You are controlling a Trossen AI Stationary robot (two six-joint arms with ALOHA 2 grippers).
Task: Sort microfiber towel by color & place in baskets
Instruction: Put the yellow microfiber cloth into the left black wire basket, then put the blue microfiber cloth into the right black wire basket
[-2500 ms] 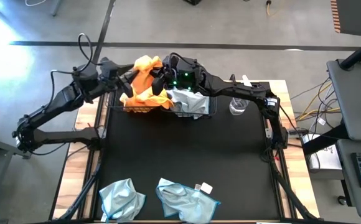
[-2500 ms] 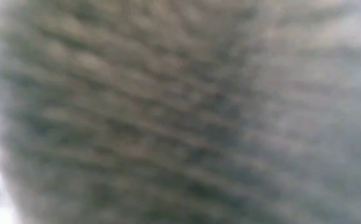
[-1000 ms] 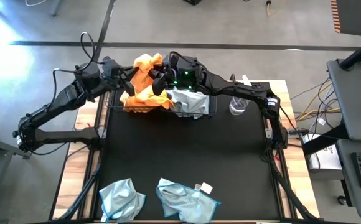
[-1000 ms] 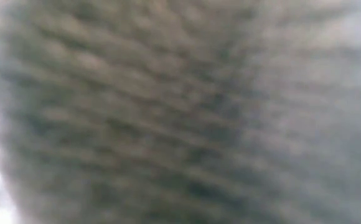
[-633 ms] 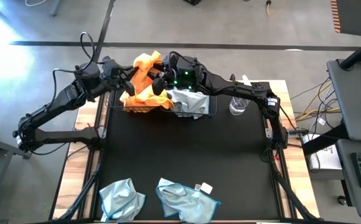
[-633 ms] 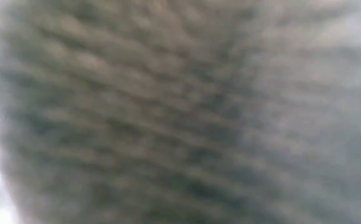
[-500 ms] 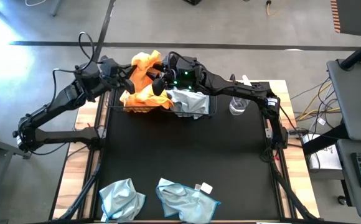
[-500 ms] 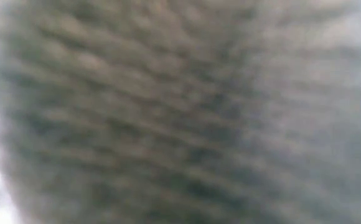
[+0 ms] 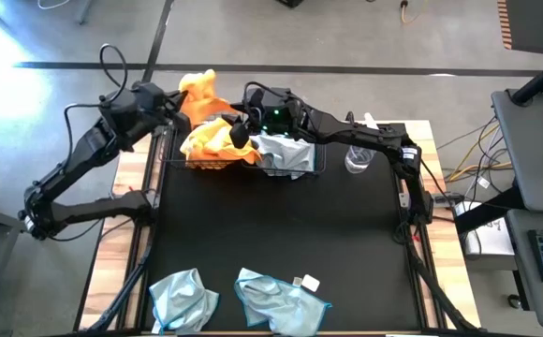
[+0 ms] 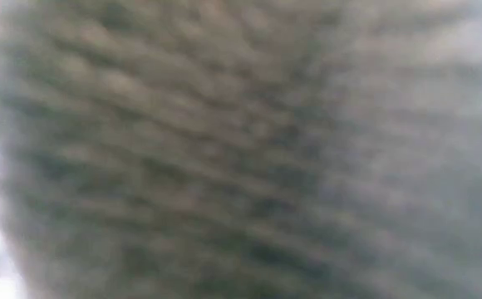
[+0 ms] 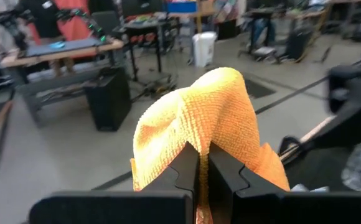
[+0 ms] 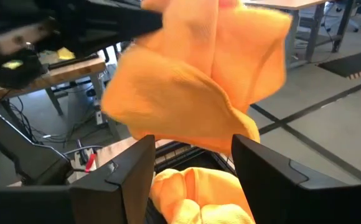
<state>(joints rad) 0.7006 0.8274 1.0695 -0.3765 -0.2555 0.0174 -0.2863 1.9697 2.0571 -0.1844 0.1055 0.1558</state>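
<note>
The big black table [image 9: 281,234] takes up most of the room under the two arms. At its far edge sit two black wire baskets side by side. The left basket [image 9: 217,165] is full of orange towels [image 9: 217,142]. The right basket [image 9: 316,167] holds a pale blue towel [image 9: 286,153]. Two more pale blue towels lie at the near edge, one on the left [image 9: 183,298] and one next to it [image 9: 281,300].

The left gripper [image 9: 180,101] is up behind the orange basket. Its fingers are squeezed tight on an orange towel [image 11: 208,121], which hangs in the air.

The right gripper [image 9: 241,126] is over the baskets, right by that towel. Its fingers [image 12: 127,174] are wide apart and hold nothing.

A clear bottle [image 9: 358,159] stands beside the right basket.
</note>
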